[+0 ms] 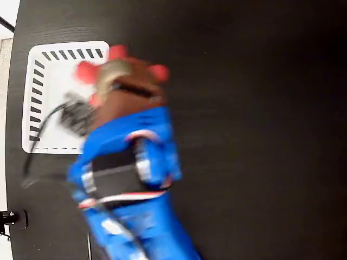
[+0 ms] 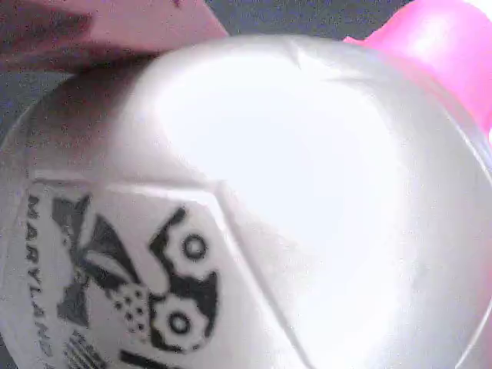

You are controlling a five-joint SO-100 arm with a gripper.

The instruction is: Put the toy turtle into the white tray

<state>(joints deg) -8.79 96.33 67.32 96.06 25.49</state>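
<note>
In the fixed view the toy turtle [image 1: 120,69], with a tan shell and pink-red feet, hangs blurred over the right edge of the white tray [image 1: 50,89], whose sides are slotted. My brown gripper [image 1: 123,82] on the blue arm [image 1: 130,173] is shut on it from below in the picture. The wrist view is filled by the toy turtle's shiny domed shell [image 2: 307,177] with its black printed mark [image 2: 154,284]. A pink foot [image 2: 446,46] sticks out at the top right. One of the fingers [image 2: 115,27] presses on the shell at the top left.
The black table [image 1: 260,130] stretches wide to the right of the arm. A dark blurred part of the arm with a black cable [image 1: 42,129] hangs over the tray's lower half. The table's left edge [image 1: 10,135] runs close beside the tray.
</note>
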